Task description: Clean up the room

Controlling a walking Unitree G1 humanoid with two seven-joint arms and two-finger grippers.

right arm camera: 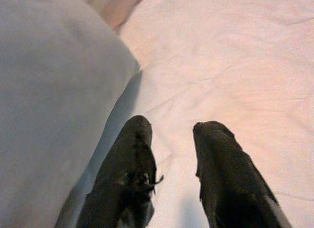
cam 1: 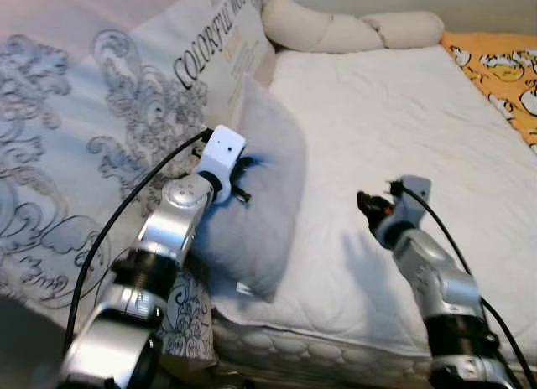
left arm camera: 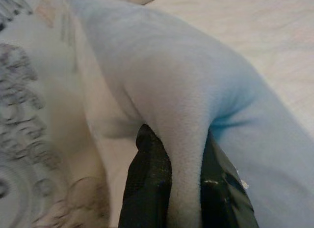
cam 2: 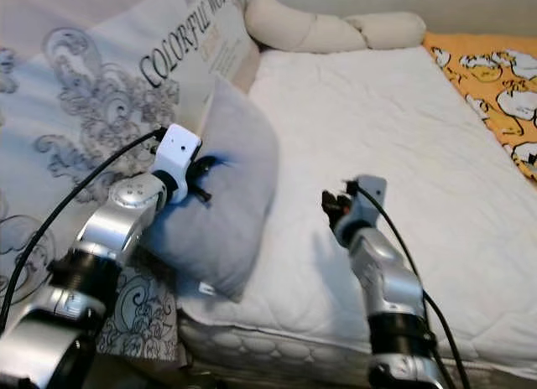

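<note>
A pale grey-blue pillow [cam 1: 260, 196] stands on edge at the left side of the white mattress [cam 1: 394, 137], leaning toward the patterned duvet [cam 1: 75, 137]. My left gripper [cam 1: 242, 181] is shut on a fold of this pillow's edge; in the left wrist view the black fingers [left arm camera: 147, 184] pinch the pillow [left arm camera: 196, 115] fabric between them. My right gripper [cam 1: 367, 204] hovers open just above the mattress, to the right of the pillow; its fingers [right arm camera: 127, 174] are apart with nothing between them, and the pillow [right arm camera: 49, 90] lies beside them.
A large printed pillow [cam 1: 214, 58] with black lettering leans behind the grey one. A cream twisted bolster [cam 1: 352, 28] lies at the head of the bed. An orange patterned blanket [cam 1: 503, 75] covers the far right. The mattress front edge [cam 1: 319, 347] is close to me.
</note>
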